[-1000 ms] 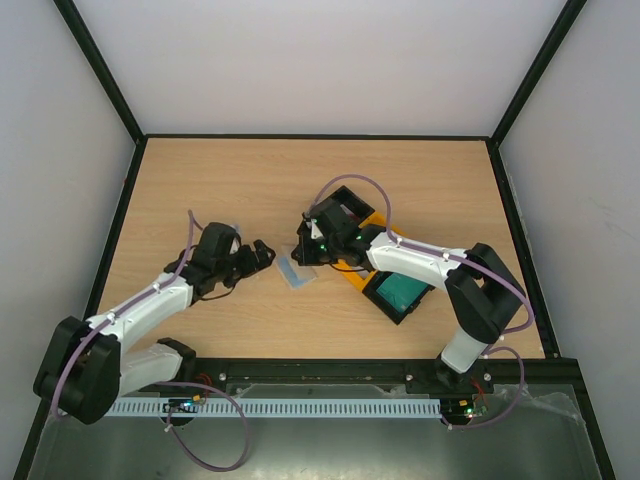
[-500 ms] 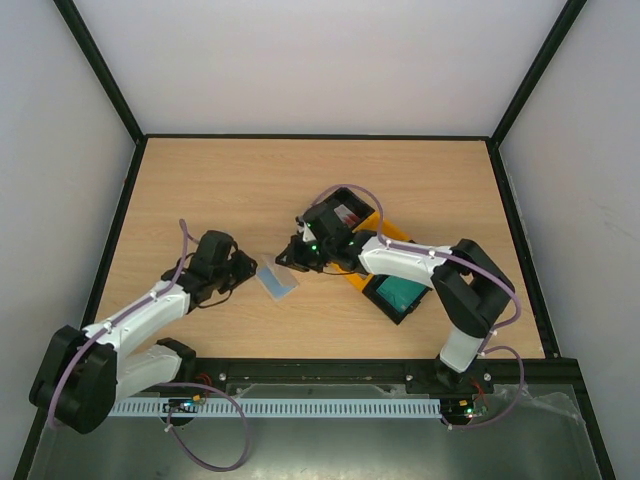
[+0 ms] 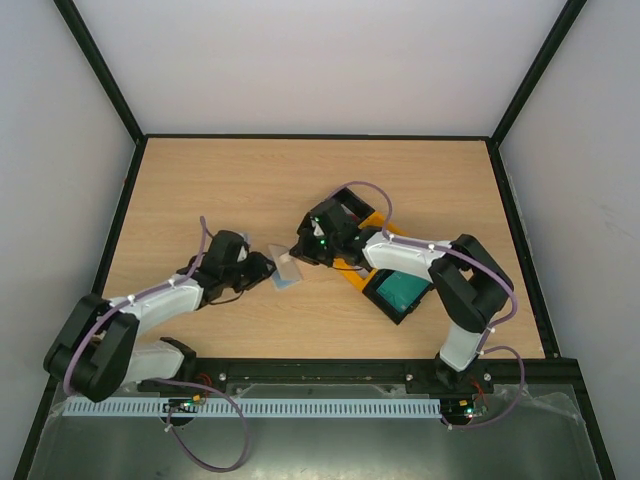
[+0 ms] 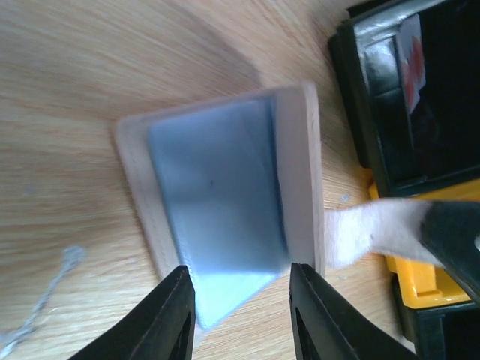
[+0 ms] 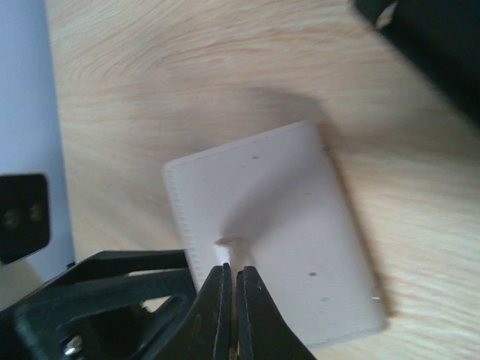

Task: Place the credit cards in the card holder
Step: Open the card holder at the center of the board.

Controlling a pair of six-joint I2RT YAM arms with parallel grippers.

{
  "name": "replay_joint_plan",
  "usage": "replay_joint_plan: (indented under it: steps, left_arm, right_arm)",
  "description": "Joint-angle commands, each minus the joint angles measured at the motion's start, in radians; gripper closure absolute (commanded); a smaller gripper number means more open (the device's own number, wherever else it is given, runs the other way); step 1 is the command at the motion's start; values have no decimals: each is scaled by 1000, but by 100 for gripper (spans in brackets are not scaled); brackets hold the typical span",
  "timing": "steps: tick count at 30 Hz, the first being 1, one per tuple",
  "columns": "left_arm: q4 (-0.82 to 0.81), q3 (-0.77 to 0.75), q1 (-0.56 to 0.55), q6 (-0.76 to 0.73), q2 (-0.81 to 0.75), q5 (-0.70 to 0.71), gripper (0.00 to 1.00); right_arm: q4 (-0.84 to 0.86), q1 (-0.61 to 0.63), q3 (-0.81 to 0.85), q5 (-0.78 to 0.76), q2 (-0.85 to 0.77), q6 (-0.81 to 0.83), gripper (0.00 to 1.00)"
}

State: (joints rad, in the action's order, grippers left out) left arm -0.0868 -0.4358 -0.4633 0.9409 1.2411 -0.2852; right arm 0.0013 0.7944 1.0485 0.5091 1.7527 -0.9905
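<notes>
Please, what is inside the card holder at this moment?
The card holder stands open and shows only its greyish-blue lining; no card is visible. The deeper pocket behind its beige wall is covered, so I cannot tell.

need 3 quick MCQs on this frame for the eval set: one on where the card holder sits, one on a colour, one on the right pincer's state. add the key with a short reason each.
1. Where is the card holder?
A. on the table, between the left pincer and the right pincer
B. at the table's near-left corner
C. against the table's far edge

2. What colour is the holder's opened inside?
A. red
B. greyish-blue
C. yellow

3. How do the right pincer's fingers stand?
A. wide apart, touching nothing
B. closed together on the holder's pale strap
C. out of every view

Key:
1 A: the top view shows it on the wood mid-table with a pincer at either side.
2 B: the left wrist view looks straight onto the greyish-blue lining.
3 B: the right wrist view shows the fingertips pressed together, a pale strap of the holder pinched between them.
</notes>
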Motion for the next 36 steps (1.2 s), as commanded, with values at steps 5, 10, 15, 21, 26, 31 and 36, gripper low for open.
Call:
replay_joint_plan:
  steps: [5, 10, 15, 21, 26, 31, 36]
  left_arm:
    - [-119, -73, -28, -39, 92, -61, 61]
    - [-124, -78, -32, -37, 108, -38, 62]
    - [-160, -92, -39, -36, 143, -56, 62]
    - [-228, -154, -68, -53, 238, -102, 66]
    - [-247, -221, -77, -69, 338, -113, 72]
    - [-207, -271, -94, -97, 421, -92, 76]
    - [-149, -282, -111, -115, 451, -57, 76]
  right_arm:
    - [-135, -71, -14, -137, 15, 209, 98]
    - [-173, -77, -8, -196, 13, 276, 98]
    - [-188, -77, -3, -222, 21, 326, 98]
    - [-208, -55, -1, -232, 17, 395, 98]
    - [-232, -29, 9, -263, 8, 406, 94]
    - [-258, -29, 10, -346, -53, 398, 78]
    - [-299, -29, 19, -429, -110, 388, 66]
